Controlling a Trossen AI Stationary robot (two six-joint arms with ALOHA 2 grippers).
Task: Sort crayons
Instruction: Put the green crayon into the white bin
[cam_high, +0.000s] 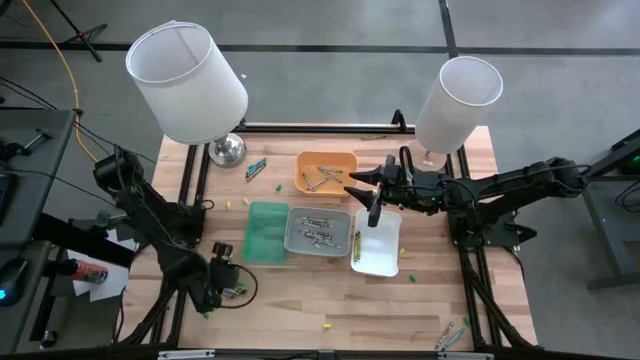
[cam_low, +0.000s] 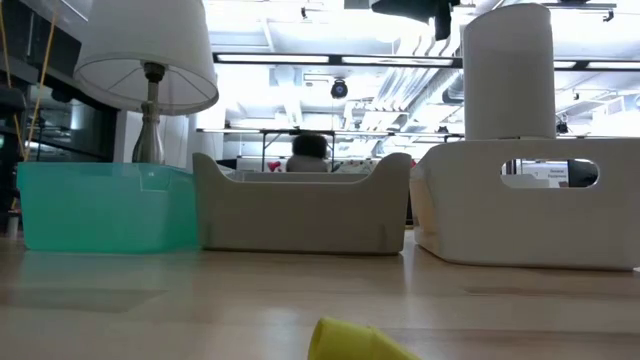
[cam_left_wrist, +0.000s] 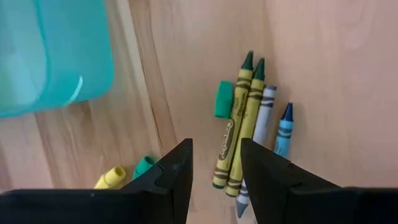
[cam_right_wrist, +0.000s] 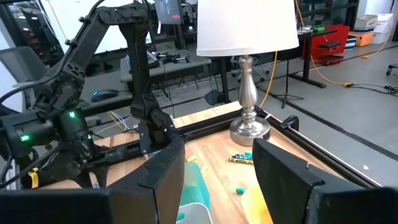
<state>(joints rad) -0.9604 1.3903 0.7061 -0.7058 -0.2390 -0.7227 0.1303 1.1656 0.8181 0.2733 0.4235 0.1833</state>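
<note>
Starting at my left, the left end effector (cam_high: 222, 272) sits low near the front-left of the pale wooden worktop (cam_high: 300, 310), its fingers parted and holding nothing; through its wrist camera I see them hovering over a small cluster of paper-wrapped stick crayons (cam_left_wrist: 249, 127), two yellow-green ones, a grey one and a blue one lying side by side, with a short teal stub (cam_left_wrist: 223, 99) touching the group and yellow and teal stubs nearer the fingers. Just beyond them is the translucent green rectangular plastic tray (cam_high: 266, 233), which looks empty from above. Next to it the grey rectangular plastic tray (cam_high: 319, 231) already carries several crayons, and behind that the orange rectangular plastic tray (cam_high: 327, 172) has a few as well. Further right the white rectangular plastic tray (cam_high: 377, 243) holds at least one yellow-green crayon along its edge. The right end effector (cam_high: 371, 196) hangs above the gap between the orange and white trays, fingers spread and empty as far as its wrist view shows. I judge the sorting partly done: three trays have contents, but loose pieces remain, a few crayons by the silver lamp base (cam_high: 227, 149), scattered stubs across the boards, and another small bunch near the front-right corner (cam_high: 452, 334). The green tray's share seems not yet started, and the cluster under my left arm looks like the next pick.
</note>
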